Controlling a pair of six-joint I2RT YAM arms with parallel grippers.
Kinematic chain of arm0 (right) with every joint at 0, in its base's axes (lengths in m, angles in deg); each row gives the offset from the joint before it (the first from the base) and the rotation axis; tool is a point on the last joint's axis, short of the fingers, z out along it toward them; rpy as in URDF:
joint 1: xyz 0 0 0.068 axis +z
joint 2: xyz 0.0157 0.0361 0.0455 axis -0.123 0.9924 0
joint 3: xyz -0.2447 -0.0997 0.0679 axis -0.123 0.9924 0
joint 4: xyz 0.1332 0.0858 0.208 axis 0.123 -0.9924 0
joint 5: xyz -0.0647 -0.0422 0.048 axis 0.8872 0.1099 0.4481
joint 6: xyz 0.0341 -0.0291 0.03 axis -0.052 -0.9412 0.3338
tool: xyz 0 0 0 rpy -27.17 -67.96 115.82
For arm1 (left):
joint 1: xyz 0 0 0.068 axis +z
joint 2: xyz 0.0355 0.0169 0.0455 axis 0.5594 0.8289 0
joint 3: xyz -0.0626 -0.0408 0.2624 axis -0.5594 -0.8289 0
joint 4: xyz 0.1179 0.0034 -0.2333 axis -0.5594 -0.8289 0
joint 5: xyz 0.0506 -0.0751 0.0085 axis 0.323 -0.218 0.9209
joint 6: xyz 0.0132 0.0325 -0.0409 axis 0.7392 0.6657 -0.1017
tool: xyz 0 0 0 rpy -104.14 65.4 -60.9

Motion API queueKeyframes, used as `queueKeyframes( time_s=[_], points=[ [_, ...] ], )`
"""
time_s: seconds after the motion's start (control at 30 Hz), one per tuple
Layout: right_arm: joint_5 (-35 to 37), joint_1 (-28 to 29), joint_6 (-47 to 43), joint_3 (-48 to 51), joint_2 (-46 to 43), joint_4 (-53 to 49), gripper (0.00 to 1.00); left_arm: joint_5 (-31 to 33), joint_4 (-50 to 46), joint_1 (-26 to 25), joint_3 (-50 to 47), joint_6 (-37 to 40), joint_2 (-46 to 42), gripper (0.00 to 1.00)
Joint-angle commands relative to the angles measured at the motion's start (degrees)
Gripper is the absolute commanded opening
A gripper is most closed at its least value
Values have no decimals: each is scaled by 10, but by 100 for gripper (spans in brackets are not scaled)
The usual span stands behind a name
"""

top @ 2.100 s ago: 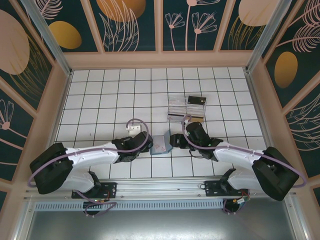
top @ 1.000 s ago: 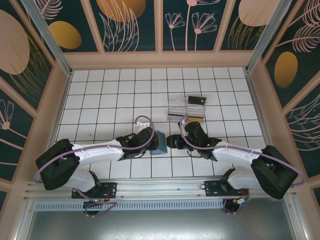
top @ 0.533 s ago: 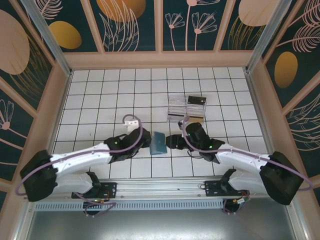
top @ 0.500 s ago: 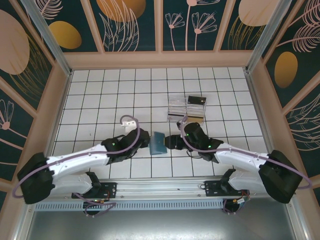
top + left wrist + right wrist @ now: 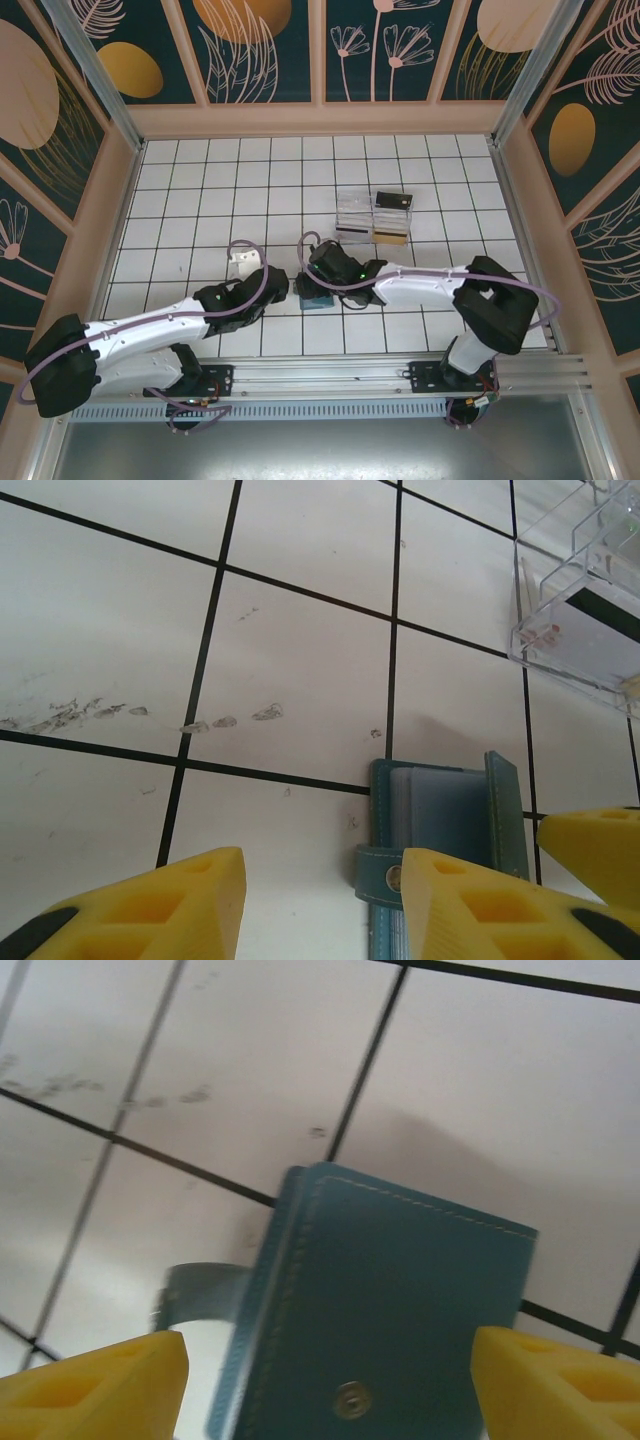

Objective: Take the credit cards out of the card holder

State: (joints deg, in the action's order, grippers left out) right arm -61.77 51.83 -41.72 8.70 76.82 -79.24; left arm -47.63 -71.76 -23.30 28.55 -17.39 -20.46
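While partly open, card holder [image 5: 400,1300] (snap [image 5: 349,1397] upward)

Clear plastic box [image 5: 358,212]: is sitting on the tiles right of centre, holding a dark-striped card along its near edge.
Black card [image 5: 392,199]: is lying at the box's far right corner.
Tiled table [image 5: 220,190]: is showing white squares between black lines.
Scuff marks [image 5: 225,721]: are trailing across two tiles.
Wall panels [image 5: 260,50]: are standing around the table, painted with flowers.

We look down on the partly open slate-blue stitched leather card holder [image 5: 400,1300], its metal snap stud [image 5: 350,1397] facing us, lying on the white tiled table [image 5: 250,1050]. Our right gripper [image 5: 325,1388] stands wide, its yellow fingers [image 5: 90,1380] either side of the holder.
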Motion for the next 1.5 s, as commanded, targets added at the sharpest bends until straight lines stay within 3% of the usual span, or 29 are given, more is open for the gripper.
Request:
queueKeyframes(
  time_s=[0.0, 0.17, 0.27, 0.33, 0.43, 0.53, 0.67, 0.87, 1.03, 1.3, 1.47],
  points=[
    [62, 5, -3, -14, 6, -54, 72, -5, 14, 1, -10, -3, 1, 46],
    [82, 4, 6, 12, -31, -54, 59, -11, 20, 1, -7, 3, 12, 47],
    [85, -2, 15, 36, -59, -50, 44, -19, 28, 1, 0, 10, 23, 47],
    [67, -11, 18, 62, -83, -30, 37, -28, 35, 1, 7, 19, 31, 47],
    [24, -39, 31, 106, -123, 5, 17, -44, 46, 1, 22, 34, 48, 46],
    [-47, -84, 44, 164, -173, 57, 8, -64, 62, 1, 37, 48, 64, 44],
    [-138, -150, 57, 230, -225, 121, 9, -100, 99, -4, 58, 65, 84, 39],
    [-171, -185, 64, 269, -202, 159, 9, -132, 147, -34, 106, 93, 124, 33],
    [-165, -186, 77, 279, -190, 176, 8, -143, 154, -42, 131, 76, 188, 27],
    [-159, -200, 98, 305, -192, 192, 8, -90, 112, -40, 110, 27, 220, 32],
    [-168, -200, 107, 317, -189, 209, 8, -107, 140, -39, 97, 30, 230, 32]
  ],
)
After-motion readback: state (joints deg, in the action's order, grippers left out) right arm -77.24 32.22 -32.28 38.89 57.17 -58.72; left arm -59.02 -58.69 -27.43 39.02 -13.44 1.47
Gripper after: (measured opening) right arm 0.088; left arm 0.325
